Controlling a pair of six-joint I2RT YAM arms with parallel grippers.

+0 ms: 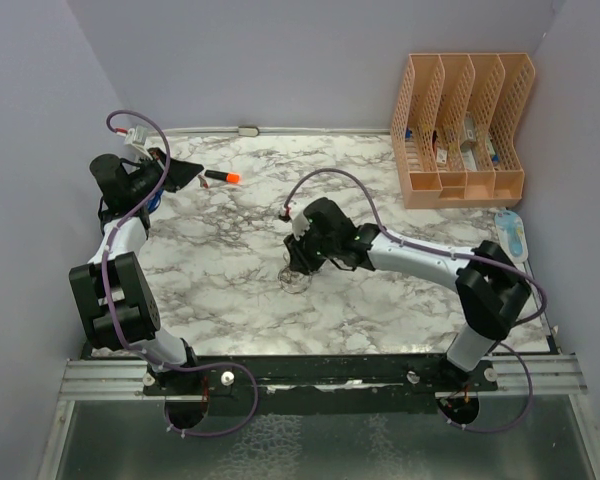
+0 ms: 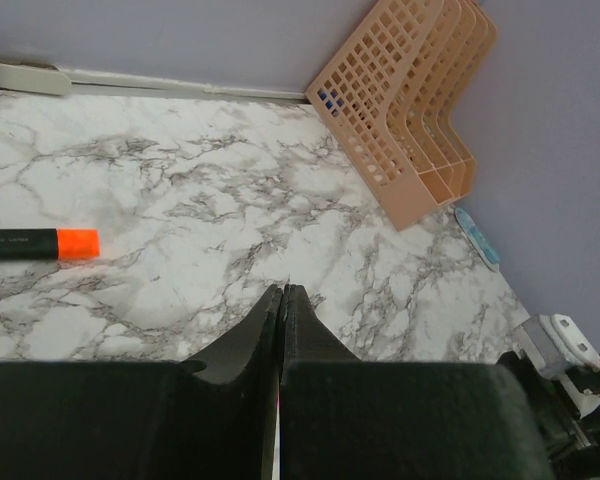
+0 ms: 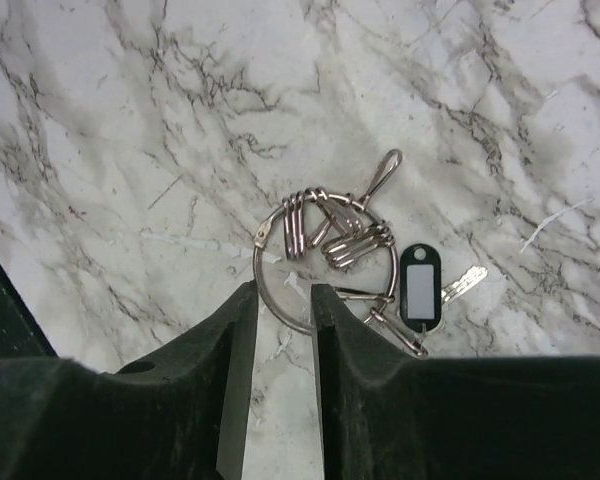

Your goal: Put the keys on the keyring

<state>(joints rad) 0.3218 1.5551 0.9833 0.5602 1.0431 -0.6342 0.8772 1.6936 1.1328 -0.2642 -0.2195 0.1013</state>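
Note:
The keyring (image 3: 256,262) is a thin silver ring lying flat on the marble table (image 3: 130,120), with several silver clips and small keys (image 3: 352,243) bunched on its far side. A key with a black-framed tag (image 3: 419,290) lies at its right. My right gripper (image 3: 284,290) hovers over the ring's near arc. Its jaws stand a little apart, above the wire. From above, this gripper (image 1: 298,266) stands mid-table over the keyring (image 1: 294,282). My left gripper (image 2: 282,288) is shut at the far left (image 1: 192,176). A thin reddish line shows in its seam; what it is I cannot tell.
A black marker with an orange cap (image 1: 223,177) lies just right of the left gripper, also in the left wrist view (image 2: 40,243). A peach file organizer (image 1: 460,130) stands at the back right. A small blue object (image 1: 512,232) lies by the right wall.

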